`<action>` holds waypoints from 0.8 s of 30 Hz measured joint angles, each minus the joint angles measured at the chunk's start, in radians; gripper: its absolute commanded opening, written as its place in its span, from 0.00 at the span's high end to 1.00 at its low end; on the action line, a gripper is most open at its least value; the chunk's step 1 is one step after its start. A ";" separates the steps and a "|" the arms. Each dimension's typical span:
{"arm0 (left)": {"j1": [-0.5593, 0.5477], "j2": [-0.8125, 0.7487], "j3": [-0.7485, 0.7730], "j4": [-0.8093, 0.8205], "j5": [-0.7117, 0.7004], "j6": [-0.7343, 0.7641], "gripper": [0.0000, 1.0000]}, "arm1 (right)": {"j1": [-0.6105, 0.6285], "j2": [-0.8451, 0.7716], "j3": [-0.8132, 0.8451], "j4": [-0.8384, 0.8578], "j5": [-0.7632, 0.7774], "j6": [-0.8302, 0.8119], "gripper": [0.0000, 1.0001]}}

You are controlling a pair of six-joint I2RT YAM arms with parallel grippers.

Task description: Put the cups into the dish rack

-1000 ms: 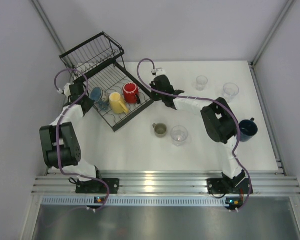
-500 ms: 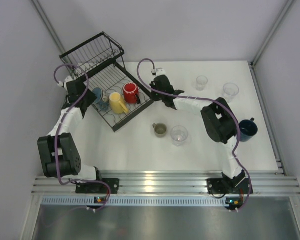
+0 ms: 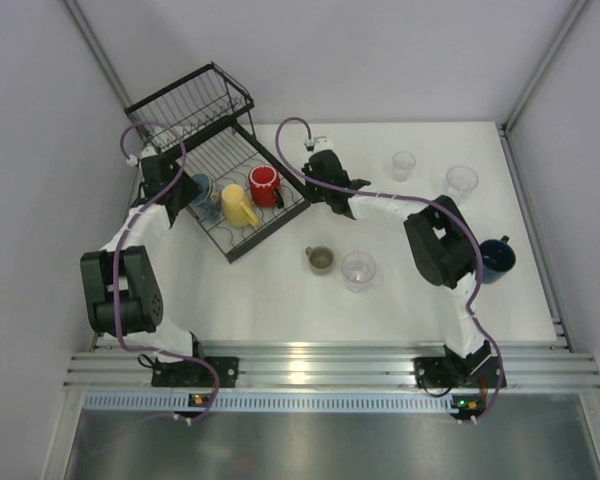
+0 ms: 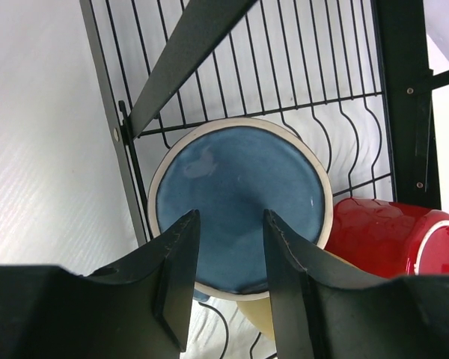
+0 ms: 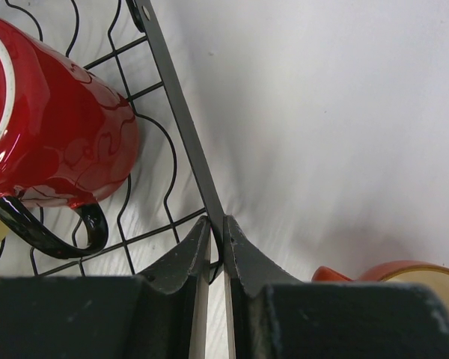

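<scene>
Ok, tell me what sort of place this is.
Likely a robot test bench, not a kitchen: plain white table inside grey panels, two arms bolted to an aluminium rail, a dish rack.

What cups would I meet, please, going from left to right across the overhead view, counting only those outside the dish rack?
Olive-grey mug → near clear tumbler → small far clear tumbler → larger far clear tumbler → dark blue mug.

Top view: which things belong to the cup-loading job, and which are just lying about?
Job: dish rack, blue cup, yellow mug, red mug, olive mug, navy mug, three clear tumblers.
Not the job: purple cables, metal rail.
</scene>
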 measured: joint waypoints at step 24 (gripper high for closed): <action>-0.066 0.039 0.025 0.067 0.031 0.006 0.55 | -0.010 -0.002 0.003 -0.019 0.039 -0.031 0.97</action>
